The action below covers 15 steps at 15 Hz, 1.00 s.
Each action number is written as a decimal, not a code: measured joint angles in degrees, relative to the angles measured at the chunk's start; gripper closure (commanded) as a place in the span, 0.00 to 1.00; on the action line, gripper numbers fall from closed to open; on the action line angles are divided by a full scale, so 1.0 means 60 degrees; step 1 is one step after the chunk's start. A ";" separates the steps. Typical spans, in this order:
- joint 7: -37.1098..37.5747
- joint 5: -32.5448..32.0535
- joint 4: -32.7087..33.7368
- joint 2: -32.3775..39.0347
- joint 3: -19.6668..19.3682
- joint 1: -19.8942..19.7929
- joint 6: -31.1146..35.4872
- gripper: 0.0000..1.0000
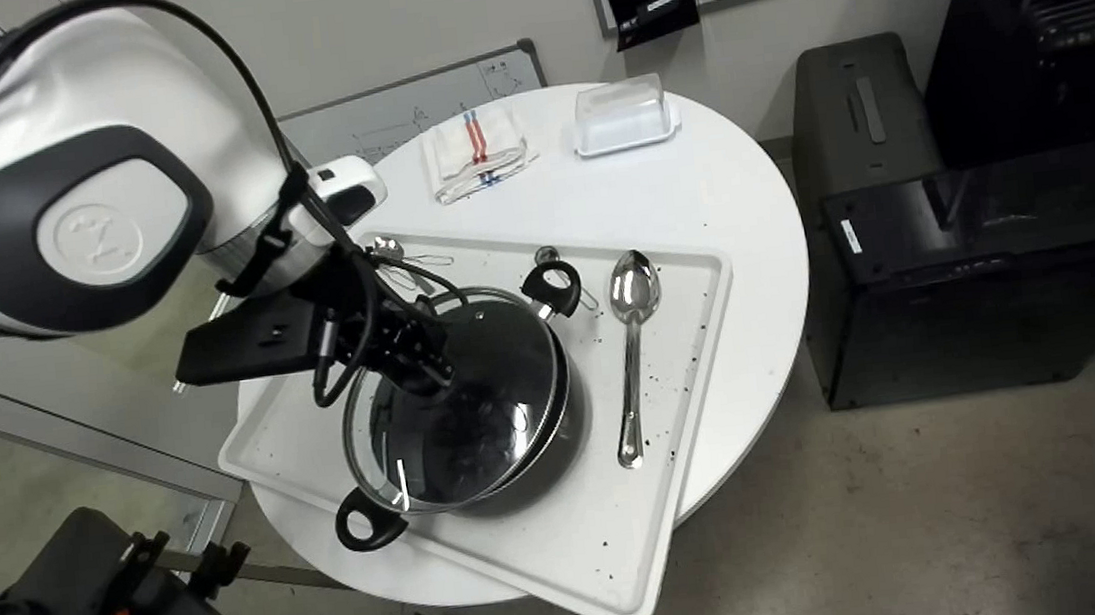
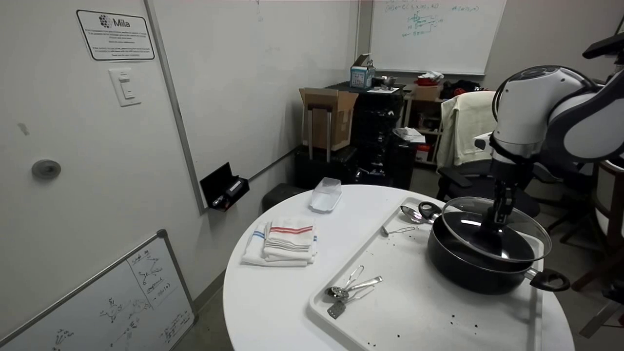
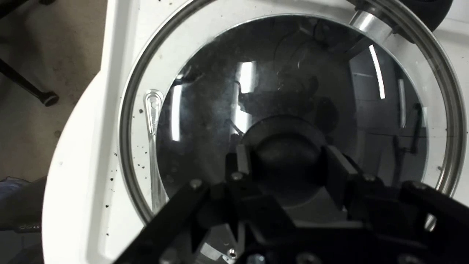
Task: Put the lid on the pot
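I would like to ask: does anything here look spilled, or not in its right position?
Dark specks, perhaps crumbs, lie scattered on the white tray, making it look unclean. The glass lid is not seated on the pot, but the tool holds it above, probably mid-placement.

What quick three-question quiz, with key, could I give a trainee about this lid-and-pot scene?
1. Fill in: partly over the pot, the fingers hold the lid by its ...
2. True or false: the lid covers the pot completely.
3. Where do the folded cloths lie? A: in the pot; B: on the table, outside the tray; C: under the lid.
Key: 1 knob; 2 false; 3 B.
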 measured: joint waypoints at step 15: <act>-0.0075 0.0342 0.0839 0.1267 0.0174 -0.0084 0.0404 0.75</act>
